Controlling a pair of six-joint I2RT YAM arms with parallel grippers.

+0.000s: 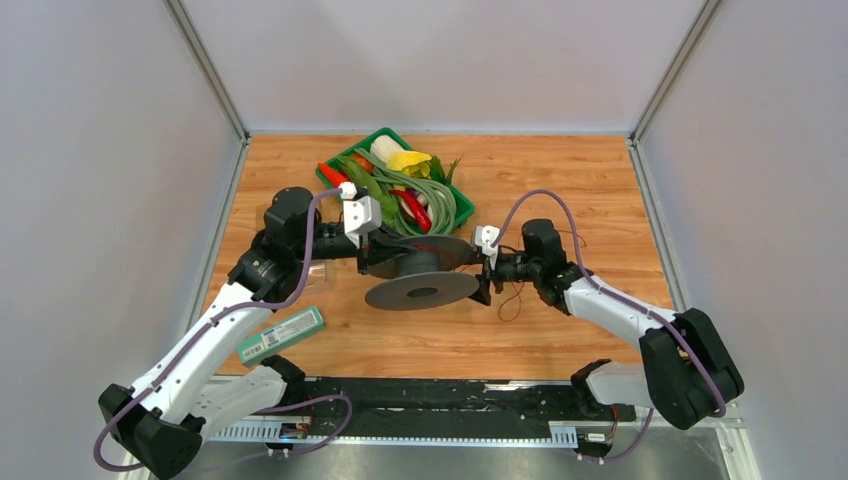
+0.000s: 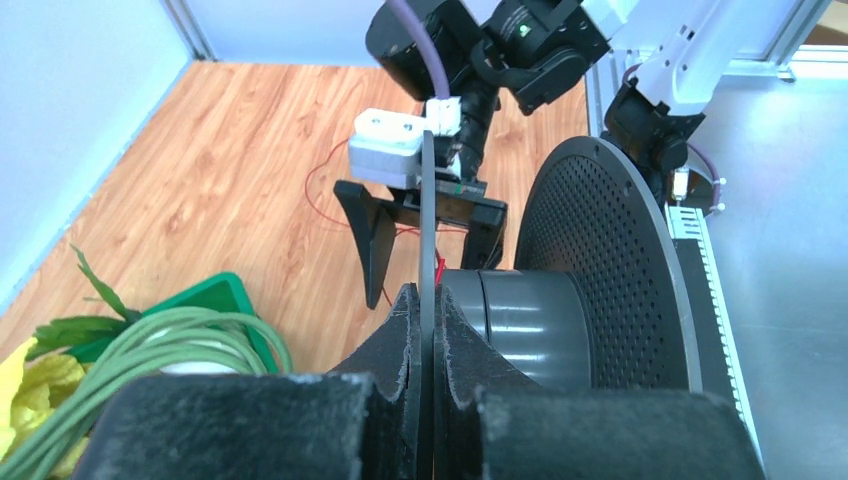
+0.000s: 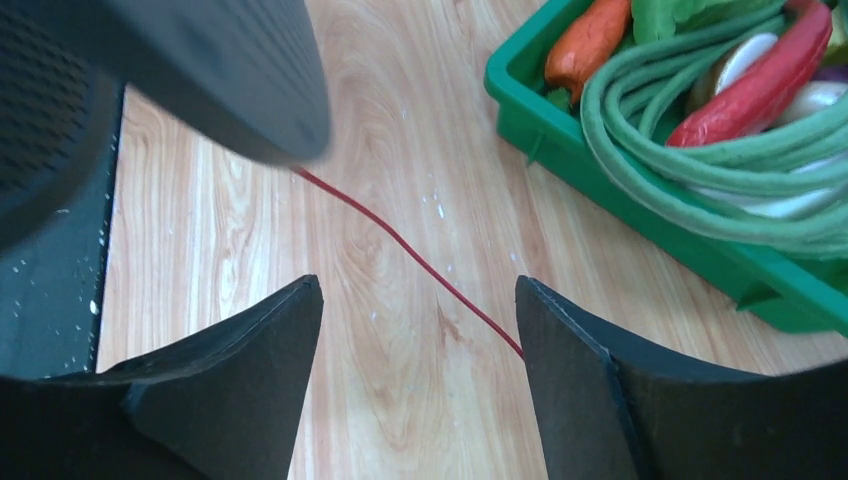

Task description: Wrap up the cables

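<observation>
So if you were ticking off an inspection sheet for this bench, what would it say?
Surface: wooden table, light grain.
Job's things: thin red wire leading from the dark spool across the wood.
Clutter: green tray of toy vegetables; green packet beside the left arm.
Grippers: left gripper shut on a spool flange; right gripper open, wire running between its fingers.
Cables: purple-grey hoses along both arms.
Surroundings: plain grey walls on three sides.
</observation>
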